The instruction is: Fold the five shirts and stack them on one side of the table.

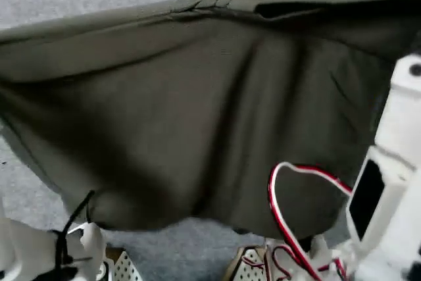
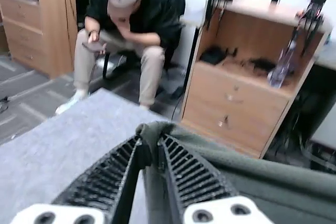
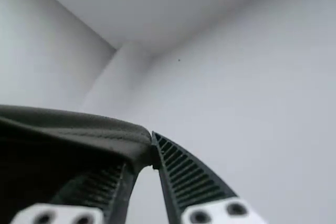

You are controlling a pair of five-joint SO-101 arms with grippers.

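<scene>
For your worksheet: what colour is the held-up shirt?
The shirt is plain dark olive green; the high view shows it best.

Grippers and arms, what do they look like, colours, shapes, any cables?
Left gripper and right gripper: black ribbed tapered fingers on white bases with screw holes. White blocky arm carries a looped red-and-white cable; another white arm has a black cable.

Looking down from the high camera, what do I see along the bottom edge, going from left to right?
A white arm with a black cable → red-and-white wires → big white arm, all in front of the hanging olive shirt.
</scene>
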